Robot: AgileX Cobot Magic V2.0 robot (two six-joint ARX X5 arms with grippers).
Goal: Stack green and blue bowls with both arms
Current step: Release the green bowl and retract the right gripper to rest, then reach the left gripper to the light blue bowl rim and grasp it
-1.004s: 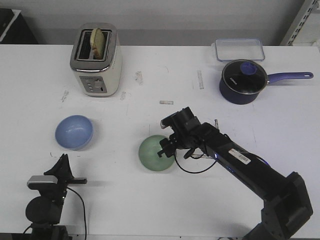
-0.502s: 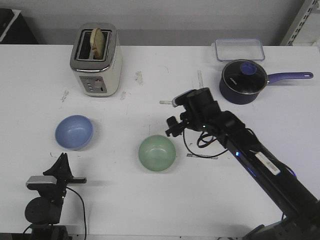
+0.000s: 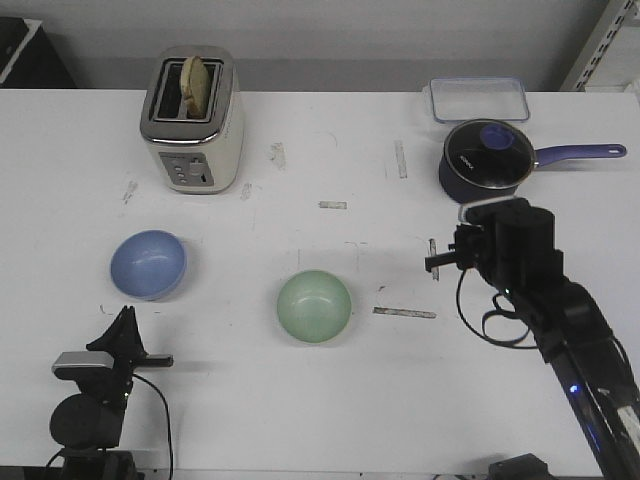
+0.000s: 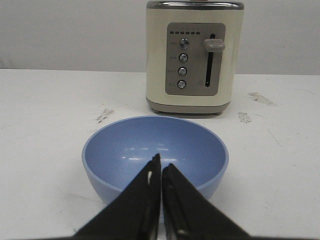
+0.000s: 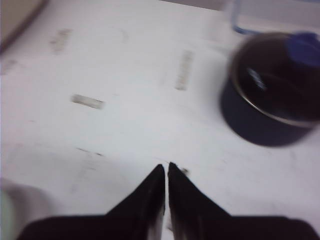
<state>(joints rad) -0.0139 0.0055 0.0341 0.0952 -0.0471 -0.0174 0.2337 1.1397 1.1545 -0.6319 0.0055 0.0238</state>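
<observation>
My left gripper [image 3: 124, 322] sits at the near edge, about 7 o'clock on the worktop [image 3: 300, 400], fingers [image 4: 150, 200] pressed together, empty. Blue bowl [image 3: 148, 264] just beyond it, upright. Green bowl [image 3: 314, 306] near centre, well apart from blue. My right gripper [image 3: 434, 262] at 3 o'clock of green, fingers [image 5: 155, 195] closed, holding nothing. Saucepan [image 3: 485, 163] at 1 o'clock, toaster [image 3: 193, 119] at 11.

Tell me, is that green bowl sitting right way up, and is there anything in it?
Upright and empty. In the front view the green bowl shows its open rim and bare inside, standing alone on the table.
</observation>
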